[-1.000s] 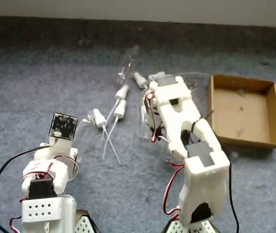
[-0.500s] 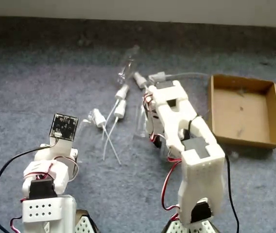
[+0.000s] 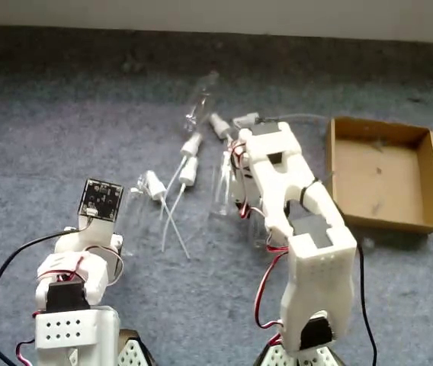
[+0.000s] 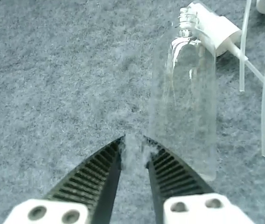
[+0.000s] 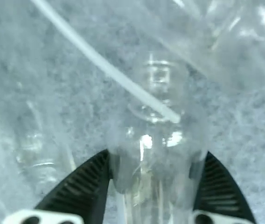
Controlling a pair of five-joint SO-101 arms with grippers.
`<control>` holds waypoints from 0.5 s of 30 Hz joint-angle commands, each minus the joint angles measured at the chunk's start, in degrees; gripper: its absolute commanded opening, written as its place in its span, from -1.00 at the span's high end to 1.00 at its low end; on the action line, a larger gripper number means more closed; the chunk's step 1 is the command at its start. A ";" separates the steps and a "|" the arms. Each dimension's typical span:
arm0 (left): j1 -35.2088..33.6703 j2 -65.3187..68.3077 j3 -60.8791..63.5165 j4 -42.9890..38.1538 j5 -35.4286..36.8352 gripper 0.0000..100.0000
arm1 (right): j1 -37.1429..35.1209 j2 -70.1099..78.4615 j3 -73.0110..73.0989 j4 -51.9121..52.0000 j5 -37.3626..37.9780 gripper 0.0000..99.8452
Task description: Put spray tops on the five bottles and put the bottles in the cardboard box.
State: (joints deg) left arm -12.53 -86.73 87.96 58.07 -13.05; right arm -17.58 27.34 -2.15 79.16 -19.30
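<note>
The right arm (image 3: 293,198) has been shifted slightly; a bottle (image 5: 153,135) is clamped in the right gripper (image 5: 156,161) — steadied for capping; the left gripper (image 4: 133,151) is barely parted, empty.

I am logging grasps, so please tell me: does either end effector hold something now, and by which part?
The right end effector holds a clear bottle by its body, below the neck. The left end effector holds nothing.
</note>
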 commanded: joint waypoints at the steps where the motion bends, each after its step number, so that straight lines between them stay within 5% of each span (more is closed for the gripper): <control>1: 0.84 -0.31 -0.40 -1.49 0.44 0.96 | 1.19 -0.66 -2.51 -3.38 1.14 0.60; 8: 0.92 -0.31 -0.31 -1.32 0.44 0.96 | 2.77 -0.66 -2.51 -3.56 1.67 0.59; 15: 0.92 -0.31 -0.31 -1.41 0.44 0.96 | 4.00 -0.66 -2.51 -3.47 11.16 0.59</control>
State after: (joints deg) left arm -12.53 -86.73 87.96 58.07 -13.05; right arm -15.65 27.25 -2.15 77.14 -11.03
